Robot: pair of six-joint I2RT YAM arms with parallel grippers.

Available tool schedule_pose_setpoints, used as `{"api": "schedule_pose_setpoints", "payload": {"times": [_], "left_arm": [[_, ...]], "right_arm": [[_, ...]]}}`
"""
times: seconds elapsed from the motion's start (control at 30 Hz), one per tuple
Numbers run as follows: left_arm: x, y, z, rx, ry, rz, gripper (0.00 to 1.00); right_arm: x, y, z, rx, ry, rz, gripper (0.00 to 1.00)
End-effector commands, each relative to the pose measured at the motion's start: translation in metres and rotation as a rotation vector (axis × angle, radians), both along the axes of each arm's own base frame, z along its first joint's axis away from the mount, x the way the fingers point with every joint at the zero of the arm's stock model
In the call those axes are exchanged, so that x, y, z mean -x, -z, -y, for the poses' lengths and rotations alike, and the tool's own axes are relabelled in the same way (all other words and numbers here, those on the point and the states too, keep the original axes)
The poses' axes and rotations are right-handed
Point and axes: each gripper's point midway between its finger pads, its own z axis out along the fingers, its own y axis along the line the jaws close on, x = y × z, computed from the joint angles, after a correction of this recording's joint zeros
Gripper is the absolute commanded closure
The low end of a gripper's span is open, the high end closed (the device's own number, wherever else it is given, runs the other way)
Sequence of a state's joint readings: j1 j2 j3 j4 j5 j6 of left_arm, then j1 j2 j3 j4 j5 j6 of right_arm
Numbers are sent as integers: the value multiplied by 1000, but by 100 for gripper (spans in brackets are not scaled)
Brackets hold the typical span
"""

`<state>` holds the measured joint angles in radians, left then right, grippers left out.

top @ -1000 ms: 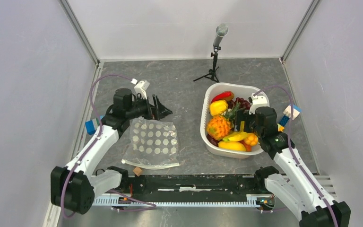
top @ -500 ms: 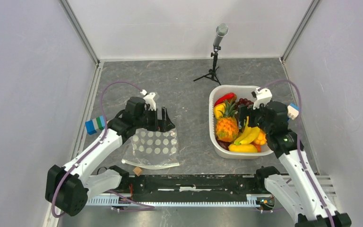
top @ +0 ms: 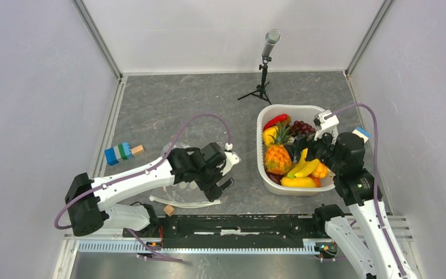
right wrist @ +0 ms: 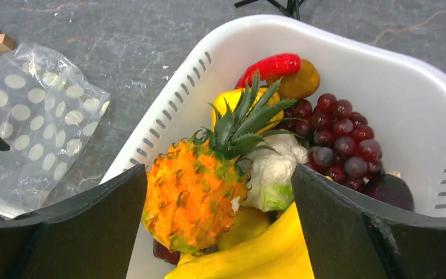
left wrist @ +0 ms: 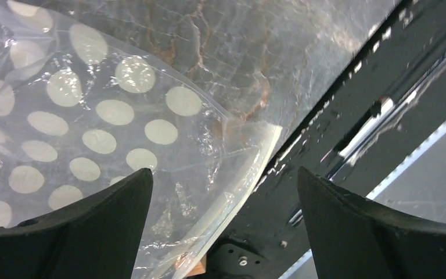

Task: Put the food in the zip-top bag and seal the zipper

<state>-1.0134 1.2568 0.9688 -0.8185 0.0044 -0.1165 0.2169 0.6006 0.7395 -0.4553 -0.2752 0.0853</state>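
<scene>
Left tool (left wrist: 223, 174) wide, empty, over clear dotted floppy plastic bag (left wrist: 110, 116); right tool (right wrist: 219, 174) wide, empty, over orange toy pineapple (right wrist: 194, 192). Risk: slick film may slip the pinch, leaving the mouth flat; the pineapple could jam.

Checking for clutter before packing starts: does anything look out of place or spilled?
Nothing spilled: the food sits in the white basket. Stray toy blocks lie on the table: a blue-green stack at left and a small wooden cube beside the zipper of the zip-top bag.
</scene>
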Motion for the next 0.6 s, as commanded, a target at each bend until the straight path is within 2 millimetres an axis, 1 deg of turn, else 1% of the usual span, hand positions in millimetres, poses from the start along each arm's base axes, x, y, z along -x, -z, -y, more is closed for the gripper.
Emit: {"api": "schedule_pose_setpoints", "payload": {"times": [0.0,0.07,0.1,0.17,0.27,0.4,0.47,0.57], "left_arm": [[12,-6,-6,-51,256,47,0],[15,-10,-1,-25,300,50,0],[19,-11,2,-14,349,52,0],[17,-4,3,-54,436,120,0],[21,13,-6,-141,560,146,0],[29,28,-12,-174,600,105,0],[29,35,-16,-200,610,115,0],[18,52,-34,-311,607,157,0]], "right_arm": [[6,2,-5,-38,-18,-7,2],[5,3,-3,-35,-4,-8,2],[5,4,-1,-32,6,-10,2],[4,5,3,-25,33,-12,2],[3,8,8,-20,64,-13,2],[3,13,13,-18,94,-15,2],[3,15,14,-21,104,-18,2],[2,19,14,-23,109,-22,2]]}}
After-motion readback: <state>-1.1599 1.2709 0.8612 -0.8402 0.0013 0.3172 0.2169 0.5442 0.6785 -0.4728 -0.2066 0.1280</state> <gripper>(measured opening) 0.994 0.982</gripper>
